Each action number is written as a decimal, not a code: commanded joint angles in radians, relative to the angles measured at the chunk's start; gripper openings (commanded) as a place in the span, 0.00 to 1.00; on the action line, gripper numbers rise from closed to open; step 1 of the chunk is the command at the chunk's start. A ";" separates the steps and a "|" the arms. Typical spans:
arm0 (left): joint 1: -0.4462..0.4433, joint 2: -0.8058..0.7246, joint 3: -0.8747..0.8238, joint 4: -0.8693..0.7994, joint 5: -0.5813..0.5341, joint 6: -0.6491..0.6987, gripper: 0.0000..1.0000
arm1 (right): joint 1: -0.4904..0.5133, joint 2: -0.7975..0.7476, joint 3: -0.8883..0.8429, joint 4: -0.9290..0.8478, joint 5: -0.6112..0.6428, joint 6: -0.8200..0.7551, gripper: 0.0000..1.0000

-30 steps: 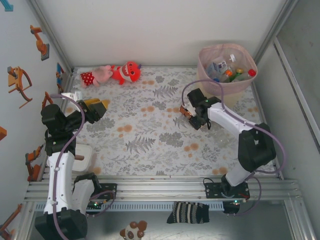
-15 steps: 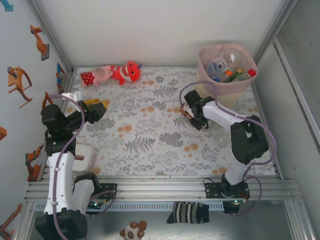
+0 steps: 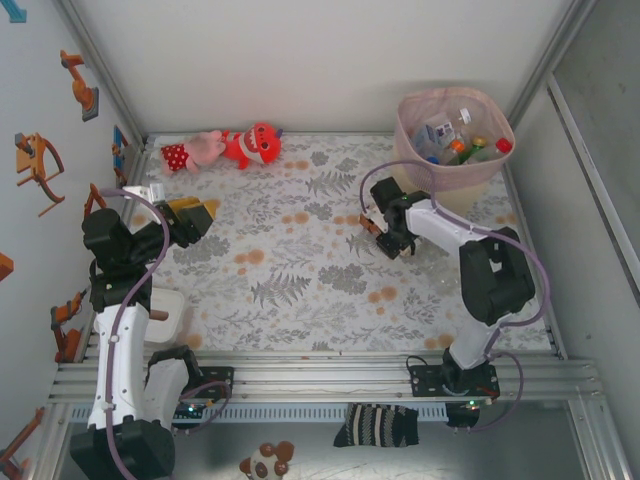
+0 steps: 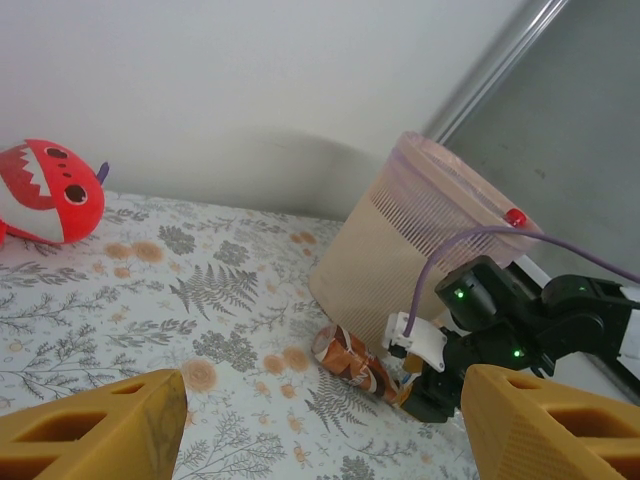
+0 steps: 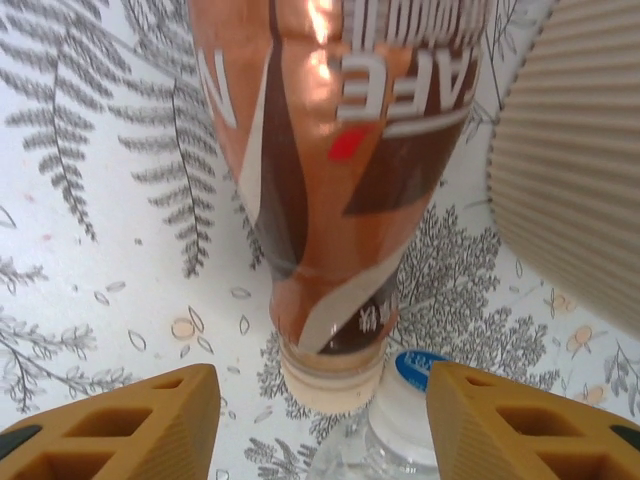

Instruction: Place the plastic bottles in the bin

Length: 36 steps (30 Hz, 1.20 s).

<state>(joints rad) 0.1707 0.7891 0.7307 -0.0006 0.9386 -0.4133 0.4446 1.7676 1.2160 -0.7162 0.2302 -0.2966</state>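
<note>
A plastic bottle with an orange-brown label point(image 5: 330, 150) lies on the floral table, its pale cap end point(image 5: 335, 375) toward my right wrist. My right gripper point(image 5: 320, 420) is open, one finger on each side of that cap end with gaps between. A clear bottle with a blue cap point(image 5: 415, 365) lies just beneath it. From above, the right gripper point(image 3: 385, 235) sits by the orange bottle point(image 3: 368, 222), just left of the bin point(image 3: 495, 165), which holds several bottles. My left gripper point(image 3: 200, 213) hangs open and empty at the far left; its view shows the orange bottle point(image 4: 352, 362) and bin point(image 4: 400, 240).
Red and pink plush toys point(image 3: 225, 148) lie at the back left. A small white box point(image 3: 165, 315) stands by the left arm's base. A striped sock point(image 3: 375, 425) lies below the front rail. The bin stands close against the right gripper's working space.
The right arm's elbow has swung in toward the table's middle while its gripper stays at the orange bottle. The left arm has not moved.
</note>
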 commanded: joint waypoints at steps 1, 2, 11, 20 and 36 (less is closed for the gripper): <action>-0.005 -0.010 0.002 0.001 0.007 0.017 0.73 | -0.001 0.027 0.050 0.059 -0.028 0.028 0.59; -0.005 -0.010 0.002 0.001 0.007 0.016 0.73 | 0.000 0.032 0.057 0.074 -0.033 0.029 0.60; -0.005 -0.007 0.001 -0.002 0.004 0.018 0.73 | 0.000 0.131 0.160 0.148 -0.070 0.033 0.64; -0.005 -0.006 0.003 -0.007 0.002 0.021 0.73 | 0.002 0.238 0.200 0.163 -0.122 0.052 0.62; -0.005 -0.013 0.003 -0.009 0.000 0.024 0.73 | 0.004 0.259 0.221 0.135 -0.127 0.091 0.66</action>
<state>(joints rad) 0.1707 0.7891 0.7307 -0.0154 0.9352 -0.4099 0.4458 2.0079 1.4052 -0.5522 0.1192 -0.2310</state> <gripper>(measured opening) 0.725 0.663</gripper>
